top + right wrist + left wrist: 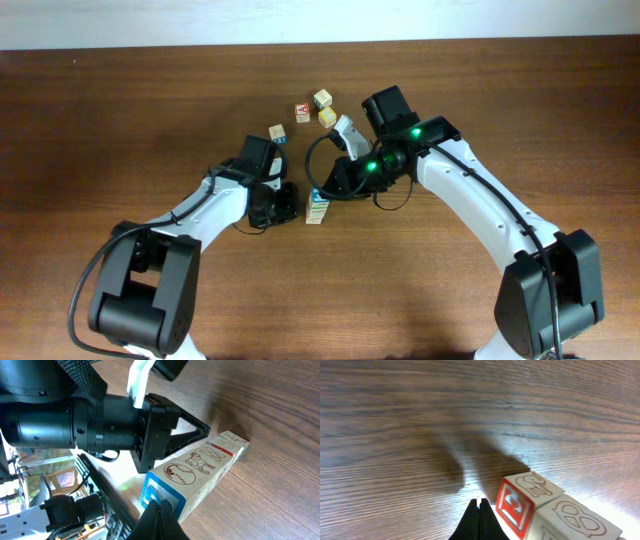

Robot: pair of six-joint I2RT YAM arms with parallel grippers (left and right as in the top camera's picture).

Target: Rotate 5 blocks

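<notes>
We see the blocks (317, 208) stacked in one tower on the wooden table (100, 120). The tower is near the middle of the table, between the two arms.

In the left wrist view the tower has a red-framed face (512, 510) near its base, and the sides of the blocks have brown drawings on them. In the right wrist view the tower (205, 467) ends in a blue-framed face (162, 495), and its side has drawings and letters.

The left gripper (295, 203) sits just left of the tower. Its jaws are pressed together with nothing between them. Its tip (479, 517) is just beside the red-framed face, and we cannot tell if it touches. We can also see this gripper (200, 431) from the other arm, close to the tower.

The right gripper (326, 188) is at the top of the tower. Its jaws (159, 517) are pressed together too, right at the blue-framed face. We cannot tell if they touch it.

Farther back on the table lie four loose cubes. Three (321, 98) are close together, and one (277, 133) sits alone to their left.
</notes>
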